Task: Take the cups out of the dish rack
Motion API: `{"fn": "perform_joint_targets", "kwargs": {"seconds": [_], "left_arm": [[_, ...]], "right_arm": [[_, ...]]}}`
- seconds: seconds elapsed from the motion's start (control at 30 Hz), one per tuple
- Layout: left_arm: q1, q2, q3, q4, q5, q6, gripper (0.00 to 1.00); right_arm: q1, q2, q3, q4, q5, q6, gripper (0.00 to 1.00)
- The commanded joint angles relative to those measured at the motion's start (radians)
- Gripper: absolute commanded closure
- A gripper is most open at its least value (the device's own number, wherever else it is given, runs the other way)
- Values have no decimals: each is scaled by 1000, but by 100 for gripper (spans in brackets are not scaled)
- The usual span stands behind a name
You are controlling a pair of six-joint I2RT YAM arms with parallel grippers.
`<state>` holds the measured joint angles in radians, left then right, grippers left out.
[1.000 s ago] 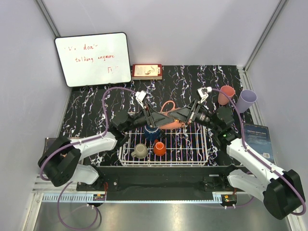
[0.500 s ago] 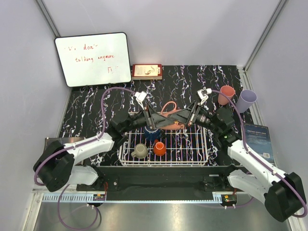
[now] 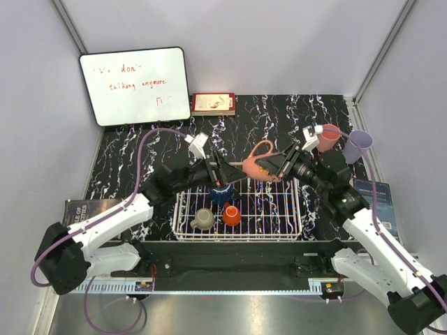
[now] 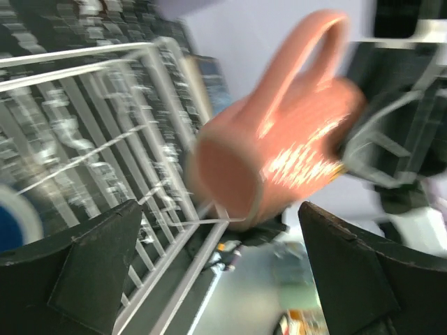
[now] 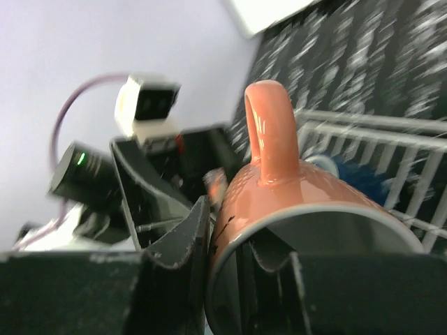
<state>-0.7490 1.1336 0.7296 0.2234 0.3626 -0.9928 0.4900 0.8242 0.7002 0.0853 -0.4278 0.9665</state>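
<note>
My right jaws are clamped on the rim of the pinkish-brown mug (image 3: 262, 167), one finger inside the mouth and one against the outer wall. The mug is held in the air, tipped on its side, above the rear edge of the dish rack (image 3: 276, 209), with its mouth toward my right wrist. My left jaws stand wide apart near the mug's base end, and the left wrist view shows a gap on either side. In the rack's left half sit the dark blue mug (image 3: 221, 195), the beige mug (image 3: 203, 219) and the orange cup (image 3: 231, 215). On the black marbled worktop (image 3: 140, 164), beyond the rack's right rear corner, the salmon-pink cup (image 3: 328, 137) and the lavender tumbler (image 3: 357, 146) stand side by side.
</note>
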Motion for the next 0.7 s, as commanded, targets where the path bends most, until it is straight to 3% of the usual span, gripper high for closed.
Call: {"fn": "perform_joint_targets", "kwargs": {"seconds": [0.0, 0.1, 0.2, 0.3, 0.4, 0.67], "left_arm": [[7, -105, 56, -247, -217, 48, 1], [7, -168, 54, -333, -324, 57, 1], [7, -207, 60, -413, -405, 56, 1], [7, -212, 85, -496, -436, 62, 1], [7, -210, 112, -585, -453, 83, 2], [7, -256, 119, -664, -501, 121, 2]], "right_arm": [[-2, -1, 282, -365, 420, -254, 100], [-5, 117, 420, -519, 664, -353, 100], [-48, 284, 555, -602, 760, -384, 100], [-155, 481, 723, -692, 695, -338, 100], [-162, 735, 938, -808, 785, -360, 100], [-169, 1099, 1382, -999, 845, -425, 100]]}}
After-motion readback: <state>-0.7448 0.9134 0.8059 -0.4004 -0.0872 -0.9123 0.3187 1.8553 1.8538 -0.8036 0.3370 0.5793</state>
